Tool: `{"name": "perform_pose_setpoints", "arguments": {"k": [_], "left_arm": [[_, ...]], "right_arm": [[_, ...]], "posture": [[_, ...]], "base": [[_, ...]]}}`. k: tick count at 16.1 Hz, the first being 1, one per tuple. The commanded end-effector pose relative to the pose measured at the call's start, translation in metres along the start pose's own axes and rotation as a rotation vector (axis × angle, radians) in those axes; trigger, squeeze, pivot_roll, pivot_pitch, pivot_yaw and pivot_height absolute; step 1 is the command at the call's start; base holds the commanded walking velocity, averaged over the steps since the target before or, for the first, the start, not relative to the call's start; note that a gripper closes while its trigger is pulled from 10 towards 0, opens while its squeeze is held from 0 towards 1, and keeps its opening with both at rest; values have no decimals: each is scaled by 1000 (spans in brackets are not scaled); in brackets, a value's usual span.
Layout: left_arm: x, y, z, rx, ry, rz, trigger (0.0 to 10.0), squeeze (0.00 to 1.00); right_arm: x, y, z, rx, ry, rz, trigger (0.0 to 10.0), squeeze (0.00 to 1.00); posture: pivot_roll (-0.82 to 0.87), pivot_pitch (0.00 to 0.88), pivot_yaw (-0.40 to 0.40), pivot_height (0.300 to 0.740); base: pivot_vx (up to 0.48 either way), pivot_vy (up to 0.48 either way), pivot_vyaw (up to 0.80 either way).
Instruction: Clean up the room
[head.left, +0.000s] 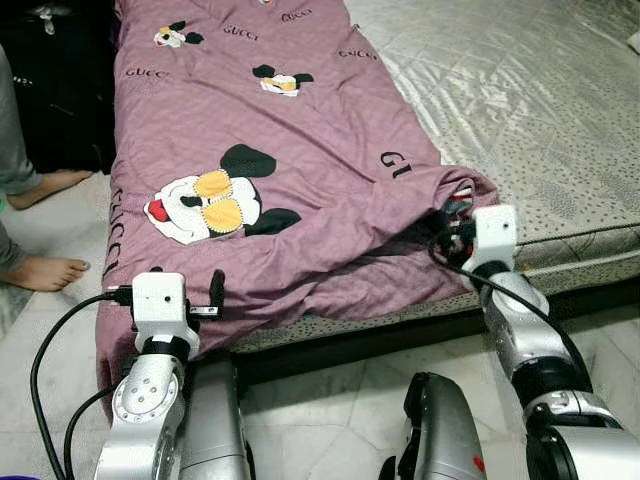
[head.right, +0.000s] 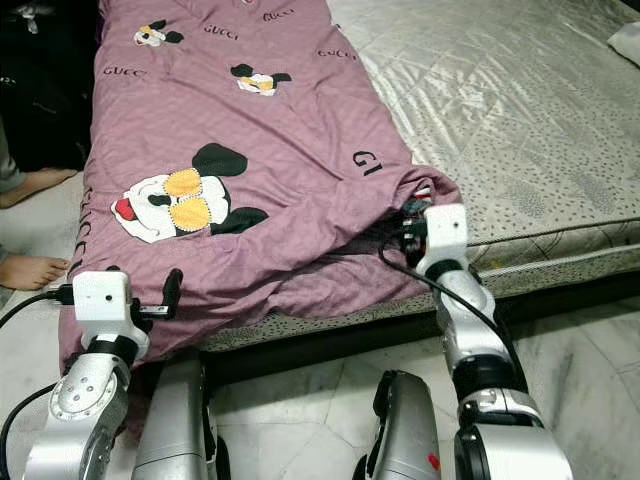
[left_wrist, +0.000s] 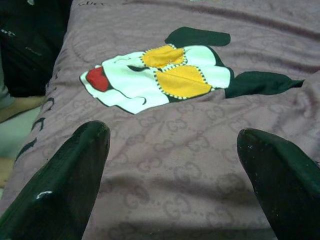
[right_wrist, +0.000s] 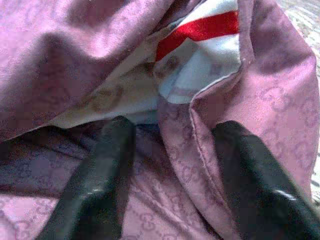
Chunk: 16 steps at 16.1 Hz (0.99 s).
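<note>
Both tools at the foot edge of the bed; purple blanket spread over the bed's left half.

Right tool (right_wrist: 170, 175): fingers (right_wrist: 97, 185) spread apart, a folded-over corner of the purple blanket (head.left: 300, 150) lies between them; whether they pinch it, cannot tell. Just ahead of this tool the fold exposes a white lining with a red stripe (right_wrist: 200, 27). Left tool (left_wrist: 172, 170): fingers wide open, holding nothing, hovering over the blanket near its hanging edge; the cartoon print (left_wrist: 160, 75) with yellow glasses lies ahead of it. Beyond the right tool, on its right side, bare mattress (head.left: 530, 100) in pale quilted cover. A person's bare feet (head.left: 45, 270) rest on the tiled floor (head.left: 330, 400), off to the left tool's left.
</note>
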<state>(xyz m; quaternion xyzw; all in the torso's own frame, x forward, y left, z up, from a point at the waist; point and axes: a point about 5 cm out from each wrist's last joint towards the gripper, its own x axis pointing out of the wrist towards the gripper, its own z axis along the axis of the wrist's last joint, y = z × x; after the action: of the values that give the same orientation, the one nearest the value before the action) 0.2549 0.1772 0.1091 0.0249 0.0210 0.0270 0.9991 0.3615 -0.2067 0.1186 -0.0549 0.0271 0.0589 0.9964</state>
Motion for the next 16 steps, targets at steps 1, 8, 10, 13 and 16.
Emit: {"name": "perform_pose_setpoints", "arguments": {"k": [1,8,10,13,16], "left_arm": [[0,0,-2,1,7,-9,10000,0],[2,3,-1,6,1,-3,10000,0],[1,3,-1,7,1,-1,10000,0],[1,3,-1,5,-1,2,10000,0],[0,3,-1,6,-1,2,10000,0]], "right_arm": [[0,-3,0,-20,2,-26,10000,1000],[14,12,17,-50,-62,-223,10000,0],[18,25,19,-2,-66,-197,1725,0],[22,32,20,49,-58,-196,0,0],[23,34,20,68,-57,-207,0,0]], "posture": [[105,155,-7,510],[128,148,-6,510],[131,145,-10,510],[134,141,-16,510],[135,141,-16,510]], "base": [[0,0,0],[0,0,0],[0,0,0],[0,0,0],[0,0,0]]}}
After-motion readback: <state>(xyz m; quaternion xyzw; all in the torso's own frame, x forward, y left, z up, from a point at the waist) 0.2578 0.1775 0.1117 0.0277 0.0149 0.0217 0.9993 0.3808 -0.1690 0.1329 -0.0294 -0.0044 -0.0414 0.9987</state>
